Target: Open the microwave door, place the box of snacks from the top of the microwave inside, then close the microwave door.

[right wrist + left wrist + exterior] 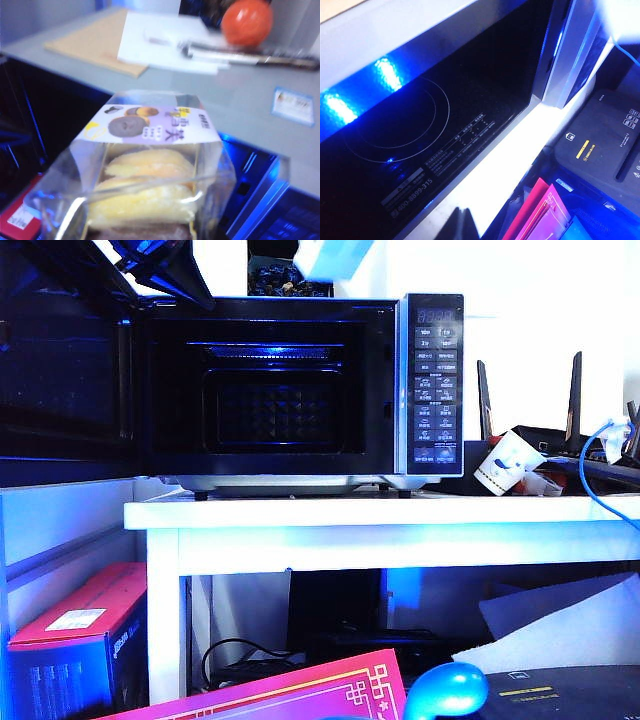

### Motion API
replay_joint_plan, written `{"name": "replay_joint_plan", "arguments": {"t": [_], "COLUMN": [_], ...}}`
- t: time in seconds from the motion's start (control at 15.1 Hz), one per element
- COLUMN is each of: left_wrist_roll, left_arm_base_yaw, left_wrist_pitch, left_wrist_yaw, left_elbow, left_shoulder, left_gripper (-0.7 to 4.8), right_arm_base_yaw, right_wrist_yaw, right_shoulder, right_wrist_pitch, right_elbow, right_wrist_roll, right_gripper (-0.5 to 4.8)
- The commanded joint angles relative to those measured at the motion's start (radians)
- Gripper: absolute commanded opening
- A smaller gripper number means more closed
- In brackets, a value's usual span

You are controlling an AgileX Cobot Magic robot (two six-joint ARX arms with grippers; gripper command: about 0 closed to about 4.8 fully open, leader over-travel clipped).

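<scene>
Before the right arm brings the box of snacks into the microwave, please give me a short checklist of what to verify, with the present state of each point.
1. microwave door open: ok, it is swung wide to the left in the exterior view.
2. Cavity of the microwave free of items: ok, nothing shows inside.
3. box of snacks in the right pincer: ok, it fills the right wrist view right at the camera; the fingers themselves are hidden.
4. Box lifted off the top: ok, it hangs above the microwave's top edge.
5. Left pincer out of the path: cannot tell; its wrist view shows the microwave and things beside it.
</scene>
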Motion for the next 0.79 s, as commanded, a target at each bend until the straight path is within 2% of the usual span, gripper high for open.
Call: {"name": "replay_joint_plan", "arguments": {"t": [0.07,0.46,0.59,0.79], "left_wrist_roll": [-0.020,-0.020,-0.020,-0.020], "left_arm_base_yaw": [0.001,0.001,0.001,0.001], "left_wrist_pitch": [-0.044,-0.044,-0.044,-0.043], "left_wrist_yaw": [0.005,0.005,0.005,0.005], "left_elbow": [-0.005,-0.005,-0.005,-0.005], "left_shoulder": [0.006,0.006,0.006,0.006], "left_gripper": [-0.06,-0.06,-0.06,-0.06], "right_arm_base_yaw": [0.001,0.001,0.001,0.001], "right_wrist_yaw": [-0.002,-0.005,-0.064,-0.073], "right_shoulder": [-0.011,-0.011,-0.010,-0.008], "right_wrist_pitch": [0.121,0.386,0.510,0.763], "right_elbow": [-0.066,-0.264,-0.349,-0.484], "right_wrist_roll": [0.006,0.007,0.006,0.006], "right_gripper": [2.83,2.83,2.83,2.83]}}
